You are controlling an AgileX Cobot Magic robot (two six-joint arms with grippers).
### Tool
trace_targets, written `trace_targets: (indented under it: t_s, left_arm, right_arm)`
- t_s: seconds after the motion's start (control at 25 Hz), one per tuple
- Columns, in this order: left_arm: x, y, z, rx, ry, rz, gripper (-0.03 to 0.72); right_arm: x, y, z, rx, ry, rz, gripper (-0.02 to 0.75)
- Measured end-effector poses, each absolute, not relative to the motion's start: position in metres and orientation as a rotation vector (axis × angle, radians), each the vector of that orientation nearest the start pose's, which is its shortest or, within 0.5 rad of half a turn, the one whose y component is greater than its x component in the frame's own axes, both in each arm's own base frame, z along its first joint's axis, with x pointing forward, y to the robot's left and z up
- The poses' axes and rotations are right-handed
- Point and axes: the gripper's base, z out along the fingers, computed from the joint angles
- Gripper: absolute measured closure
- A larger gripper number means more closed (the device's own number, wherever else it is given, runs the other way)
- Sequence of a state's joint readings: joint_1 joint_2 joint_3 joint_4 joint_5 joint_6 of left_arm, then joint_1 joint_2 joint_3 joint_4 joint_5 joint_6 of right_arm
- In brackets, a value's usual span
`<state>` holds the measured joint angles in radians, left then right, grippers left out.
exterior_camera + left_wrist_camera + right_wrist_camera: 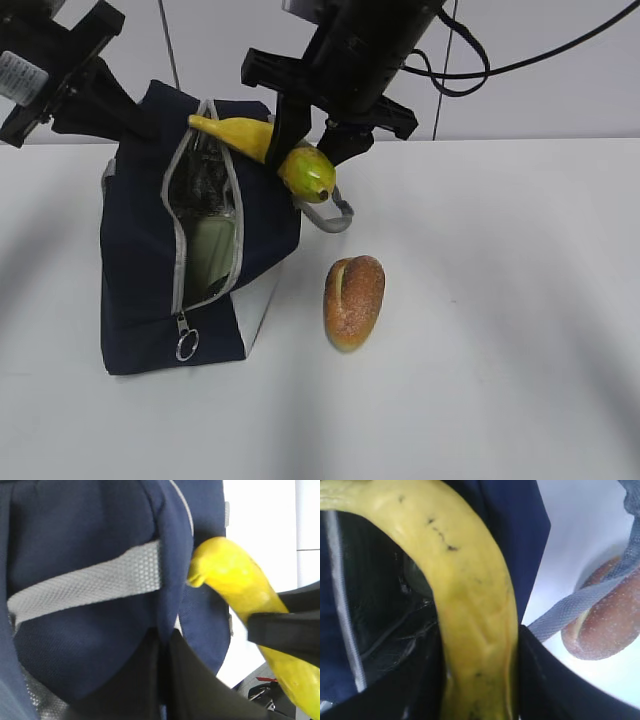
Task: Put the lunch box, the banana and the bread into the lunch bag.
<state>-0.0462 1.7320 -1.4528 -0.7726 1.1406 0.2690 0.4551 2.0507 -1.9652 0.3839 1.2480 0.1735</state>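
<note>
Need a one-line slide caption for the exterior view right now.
Right gripper holds banana over open lunch bag; lunch box inside, bread on table.

Matt navy cloth lunch bag, woven grey strap, glossy smooth banana, rough-crusted bread.

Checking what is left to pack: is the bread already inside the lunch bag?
No, the bread lies on the table beside the lunch bag.
</note>
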Motion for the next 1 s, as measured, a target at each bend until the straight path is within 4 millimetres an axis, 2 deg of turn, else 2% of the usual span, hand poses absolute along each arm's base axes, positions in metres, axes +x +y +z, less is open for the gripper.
trace_targets:
  t_s: [0.28, 0.48, 0.76, 1.0]
  left_arm:
    - [0.356, -0.075, 0.304, 0.085, 2.66, -0.999, 0.688]
    - [0.356, -0.075, 0.304, 0.086, 2.662, -1.001, 0.688]
    - [0.356, -0.075, 0.304, 0.089, 2.665, -1.003, 0.688]
    - [0.356, -0.075, 0.304, 0.09, 2.667, -1.004, 0.688]
  right_arm:
    - [0.392, 0.222, 0.281, -0.231, 2.913, 0.573, 0.444]
    - [0.386, 0.237, 0.273, -0.235, 2.939, 0.569, 0.444]
    - [0.377, 0.253, 0.273, -0.204, 2.955, 0.605, 0.444]
    - [0.382, 0.261, 0.277, -0.121, 2.875, 0.699, 0.444]
